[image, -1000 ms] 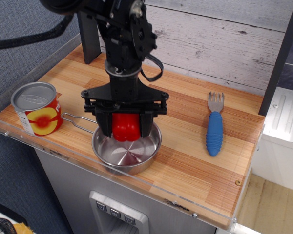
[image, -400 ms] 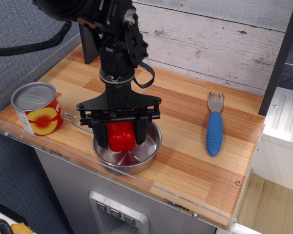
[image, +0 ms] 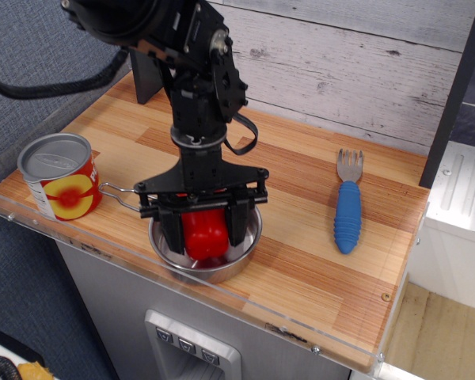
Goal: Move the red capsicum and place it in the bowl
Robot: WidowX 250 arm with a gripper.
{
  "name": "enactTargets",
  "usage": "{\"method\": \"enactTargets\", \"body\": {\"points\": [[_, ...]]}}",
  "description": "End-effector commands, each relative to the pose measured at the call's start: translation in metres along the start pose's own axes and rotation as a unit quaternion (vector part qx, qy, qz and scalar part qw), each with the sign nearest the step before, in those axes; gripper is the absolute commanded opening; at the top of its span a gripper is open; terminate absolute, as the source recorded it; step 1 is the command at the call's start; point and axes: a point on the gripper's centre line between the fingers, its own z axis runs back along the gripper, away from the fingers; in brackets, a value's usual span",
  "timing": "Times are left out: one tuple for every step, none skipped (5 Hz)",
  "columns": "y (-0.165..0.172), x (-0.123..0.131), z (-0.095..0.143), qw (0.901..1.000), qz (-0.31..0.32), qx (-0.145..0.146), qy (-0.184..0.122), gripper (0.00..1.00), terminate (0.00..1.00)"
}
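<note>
The black hand (image: 203,229) reaches straight down into the bowl (image: 245,252), its two fingers (image: 172,232) clamped on either side of the red capsicum (image: 205,234). The capsicum sits low inside the bowl, between the fingers; I can't tell whether it touches the bottom. The bowl's wire handle (image: 120,195) points left toward a red-labelled tin can (image: 59,176) near the table (image: 301,237) edge. A blue-handled fork (image: 348,207) lies well apart on the right
</note>
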Motion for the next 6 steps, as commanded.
{"method": "enactTargets", "body": {"points": [[-0.008, 0.007, 0.003, 0.9999, -0.002, 0.015, 0.004, 1.00, 0.00], [-0.008, 0.005, 0.015, 0.9992, -0.024, 0.027, -0.015, 1.00, 0.00], [-0.003, 0.002, 0.035, 0.9987, -0.035, 0.003, -0.038, 1.00, 0.00], [0.000, 0.000, 0.060, 0.9976, -0.047, -0.010, -0.049, 1.00, 0.00], [-0.003, 0.012, 0.069, 0.9952, -0.078, 0.014, -0.057, 1.00, 0.00], [-0.014, 0.026, 0.071, 0.9765, -0.204, 0.043, -0.056, 1.00, 0.00]]}}
